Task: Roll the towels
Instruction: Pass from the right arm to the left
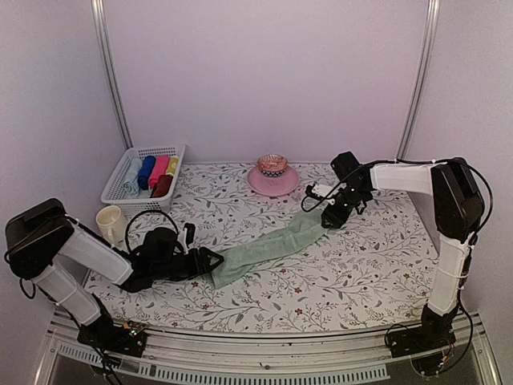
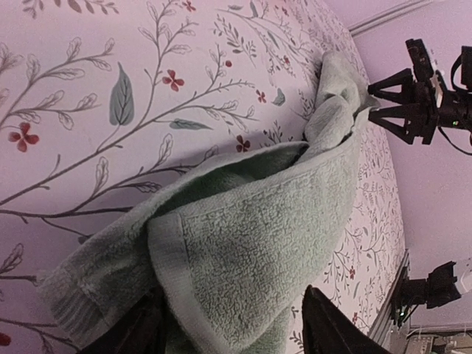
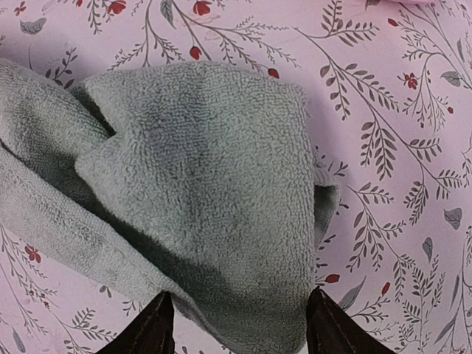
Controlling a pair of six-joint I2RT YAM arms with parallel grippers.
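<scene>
Your left gripper [image 2: 230, 306] straddles the near end of the green towel [image 1: 276, 245] with its jaws apart, and you cannot tell whether they pinch it. The right gripper [image 1: 330, 215] clasps the far end across its width. The towel lies mid-table along the 8-to-2 o'clock line as a twisted, lengthwise-folded strip, so treat this as the straightening step and flatten the strip before rolling from one end.

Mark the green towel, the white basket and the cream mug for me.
green towel [image 1: 268, 249]: top external view, middle of its stretched length.
white basket [image 1: 115, 172]: top external view, its left rim.
cream mug [image 1: 108, 222]: top external view, its outer side.
</scene>
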